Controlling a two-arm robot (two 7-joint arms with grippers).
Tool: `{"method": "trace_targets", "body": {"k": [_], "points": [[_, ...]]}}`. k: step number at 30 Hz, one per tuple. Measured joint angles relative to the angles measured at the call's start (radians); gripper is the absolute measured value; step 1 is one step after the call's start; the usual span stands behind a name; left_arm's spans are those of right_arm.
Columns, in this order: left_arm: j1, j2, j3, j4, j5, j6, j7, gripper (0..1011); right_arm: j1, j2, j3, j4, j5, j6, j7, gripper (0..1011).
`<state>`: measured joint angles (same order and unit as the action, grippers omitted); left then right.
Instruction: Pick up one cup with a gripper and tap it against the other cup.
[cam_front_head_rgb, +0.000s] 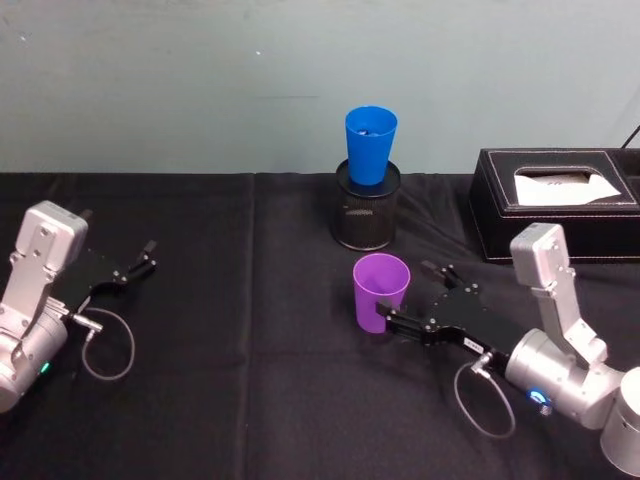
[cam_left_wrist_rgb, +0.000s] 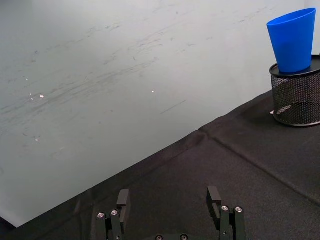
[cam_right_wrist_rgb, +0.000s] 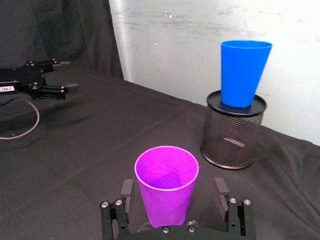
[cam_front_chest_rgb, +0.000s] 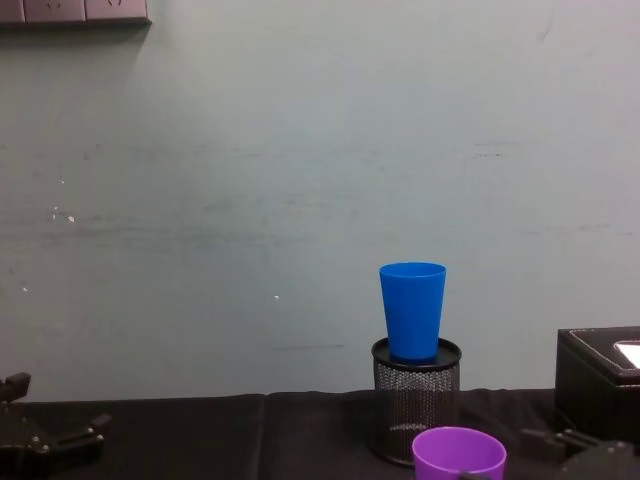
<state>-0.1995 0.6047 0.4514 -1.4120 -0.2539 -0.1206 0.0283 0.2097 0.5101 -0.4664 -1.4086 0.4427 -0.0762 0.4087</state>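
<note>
Fingers (cam_right_wrist_rgb: 220, 190) of the right gripper (cam_right_wrist_rgb: 173, 186) are spread on either side of the purple cup (cam_front_head_rgb: 381, 290), not clamped on it. The cup stands upright on the black-draped worktop (cam_front_head_rgb: 250, 380), right of its middle. The blue cup (cam_front_head_rgb: 370, 143) sits upright on top of a black mesh pen holder (cam_front_head_rgb: 365, 218) just behind, toward the back edge and near a black box (cam_front_head_rgb: 530, 215) at the back right corner. The left gripper (cam_left_wrist_rgb: 168, 196) rests near the left edge, well apart from both cups, its fingers spread around nothing.

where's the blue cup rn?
Head view, centre back: blue cup stands upright on the mesh holder, behind the purple cup that the right claw brackets, left of the tissue box.
</note>
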Motion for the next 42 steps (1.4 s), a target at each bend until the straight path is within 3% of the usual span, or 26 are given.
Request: {"method": "trace_targets", "body": {"k": [27, 42], "points": [[0.0, 0.0, 0.0, 0.0, 0.0, 0.0, 0.0, 1000, 0.109, -0.132, -0.001, 0.195, -0.083, -0.007, 0.049, 1003], [0.0, 0.0, 0.0, 0.0, 0.0, 0.0, 0.0, 1000, 0.112, -0.164, 0.025, 0.207, -0.104, -0.023, 0.079, 994]]}}
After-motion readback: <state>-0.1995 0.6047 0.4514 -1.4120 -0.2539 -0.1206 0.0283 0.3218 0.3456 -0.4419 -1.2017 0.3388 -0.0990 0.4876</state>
